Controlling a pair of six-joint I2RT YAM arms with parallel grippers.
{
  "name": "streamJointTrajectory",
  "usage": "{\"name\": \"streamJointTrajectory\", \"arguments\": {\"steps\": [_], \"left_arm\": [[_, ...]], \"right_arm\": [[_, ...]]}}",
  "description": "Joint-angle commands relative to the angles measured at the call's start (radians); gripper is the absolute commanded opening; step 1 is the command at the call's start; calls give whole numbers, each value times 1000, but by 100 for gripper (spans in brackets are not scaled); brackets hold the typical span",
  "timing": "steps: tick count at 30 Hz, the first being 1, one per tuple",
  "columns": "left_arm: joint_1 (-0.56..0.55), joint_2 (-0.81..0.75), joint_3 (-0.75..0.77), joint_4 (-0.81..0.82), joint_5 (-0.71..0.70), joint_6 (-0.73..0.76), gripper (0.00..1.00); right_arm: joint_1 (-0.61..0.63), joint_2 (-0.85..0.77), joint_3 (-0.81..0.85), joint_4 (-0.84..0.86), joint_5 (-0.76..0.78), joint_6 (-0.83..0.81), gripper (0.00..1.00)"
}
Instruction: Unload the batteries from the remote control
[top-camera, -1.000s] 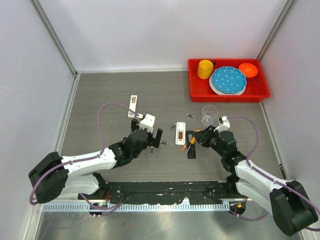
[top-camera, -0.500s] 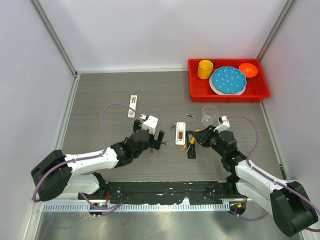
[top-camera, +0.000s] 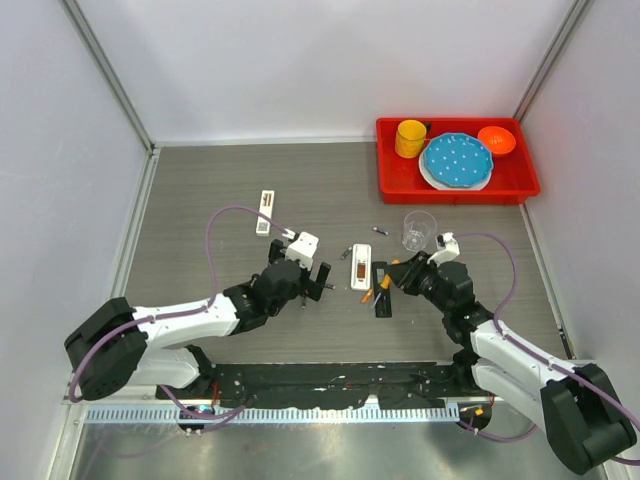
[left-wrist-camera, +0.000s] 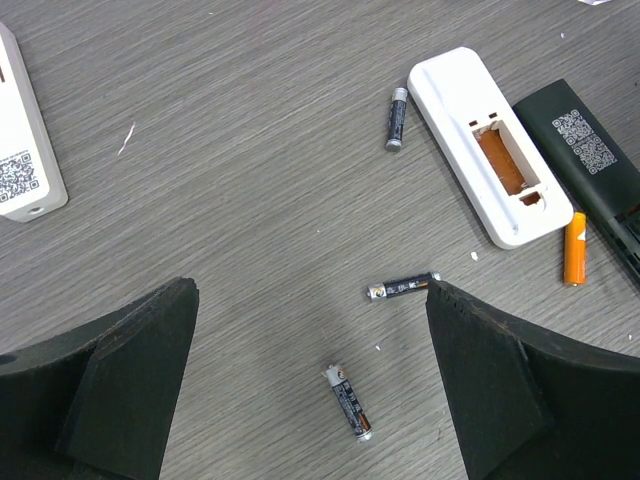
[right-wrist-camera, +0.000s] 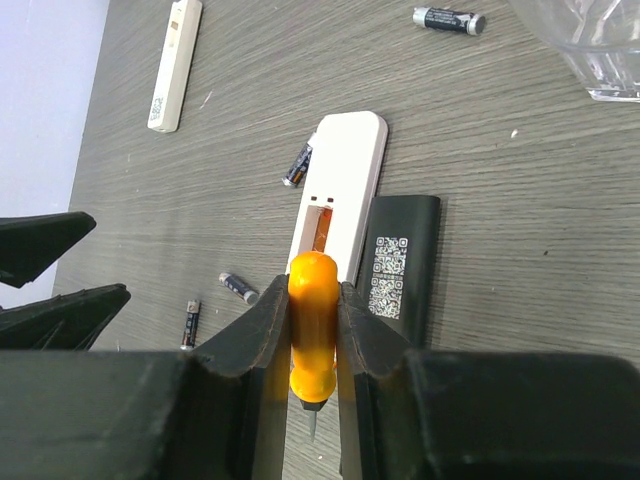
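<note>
The white remote (left-wrist-camera: 480, 145) has its bay open and empty. The black remote (left-wrist-camera: 585, 150) just beside it is too cropped to judge, so it may remain. The left claw (left-wrist-camera: 310, 292) hangs spread over three dark batteries (left-wrist-camera: 402, 288) loose on the desk (top-camera: 200, 190). The right claw (right-wrist-camera: 313, 335) pinches a screwdriver (right-wrist-camera: 314, 285). An orange battery (left-wrist-camera: 573, 250) lies by the black remote. The desk is grey wood-grain, with pale walls (top-camera: 300, 60) and a red tray (top-camera: 383, 160) far right.

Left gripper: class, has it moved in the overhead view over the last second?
Yes: the left gripper has edged right, toward the open white remote.
</note>
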Motion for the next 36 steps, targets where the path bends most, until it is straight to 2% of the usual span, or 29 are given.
{"name": "streamJointTrajectory", "arguments": {"steps": [1, 14, 19, 27, 36], "left_arm": [[2, 5, 31, 38, 1, 12, 100], [2, 17, 43, 27, 22, 4, 100], [2, 24, 49, 20, 21, 3, 100], [2, 21, 51, 16, 38, 1, 100], [0, 24, 54, 16, 47, 0, 100]], "right_arm": [[3, -12, 51, 1, 19, -30, 1], [3, 17, 114, -71, -10, -67, 2], [3, 118, 171, -97, -64, -81, 2], [6, 270, 228, -35, -200, -61, 2], [102, 411, 300, 8, -231, -47, 2]]}}
